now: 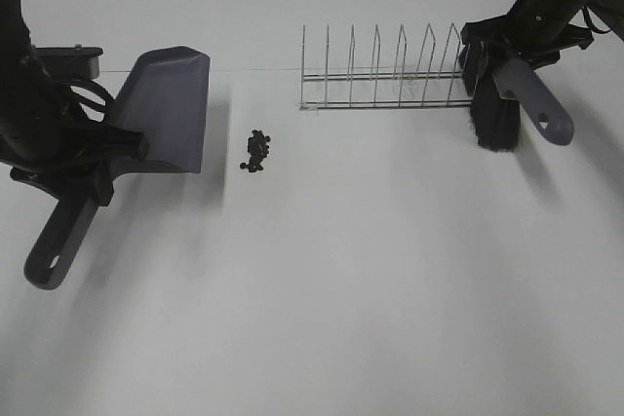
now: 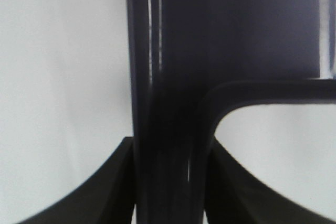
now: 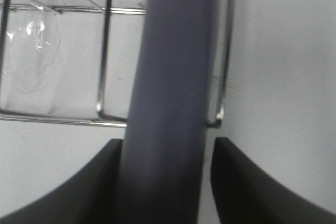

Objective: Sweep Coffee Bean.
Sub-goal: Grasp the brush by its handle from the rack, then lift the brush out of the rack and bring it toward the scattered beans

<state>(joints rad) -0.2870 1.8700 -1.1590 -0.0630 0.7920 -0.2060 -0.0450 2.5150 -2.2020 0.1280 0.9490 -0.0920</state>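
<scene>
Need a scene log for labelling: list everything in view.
small oval coffee beans: one cluster, too small to count, dark brown-black, right of the dustpan.
grey plastic dustpan: one, grey, left side.
black-bristled grey-handled brush: one, black and grey, beside the rack's right end.
metal wire rack: one, silver, far side, right of centre.
flat white table: one, white, under everything.
left end effector: one, black, shut on the dustpan's handle.
right end effector: one, black, shut on the brush's handle.

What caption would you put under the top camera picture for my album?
Ready to sweep: dustpan and brush both gripped, beans piled beside the dustpan.
</scene>
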